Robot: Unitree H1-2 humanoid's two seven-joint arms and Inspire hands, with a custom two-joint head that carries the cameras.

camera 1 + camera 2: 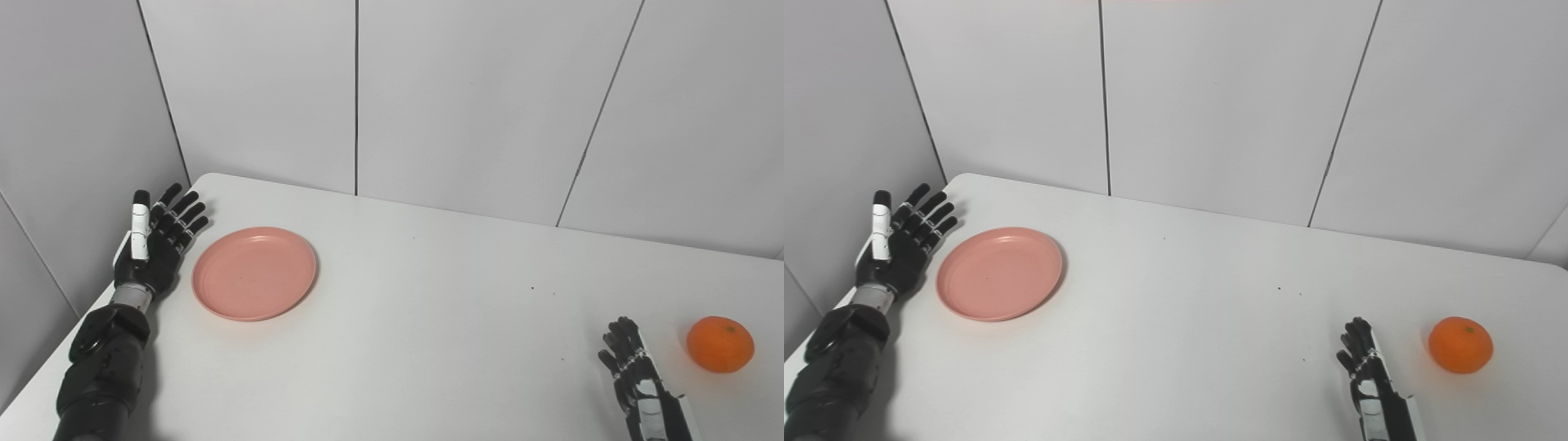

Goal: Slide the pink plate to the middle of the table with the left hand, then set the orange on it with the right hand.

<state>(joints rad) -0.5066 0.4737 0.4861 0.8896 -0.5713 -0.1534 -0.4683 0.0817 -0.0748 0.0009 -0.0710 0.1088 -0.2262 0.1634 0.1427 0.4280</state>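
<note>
The left hand (150, 248) has its fingers spread, holding nothing, the pink plate (254, 273) just beside them on the counter (429, 331). The right hand (640, 380) is likewise spread, the orange (719, 344) near its fingers.

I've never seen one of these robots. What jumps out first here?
Colour on white: a round pink plastic plate on the table's left side and a bright orange near its right edge. Beside each waits a black robot hand, the left hand open left of the plate, the right hand left of the orange.
</note>
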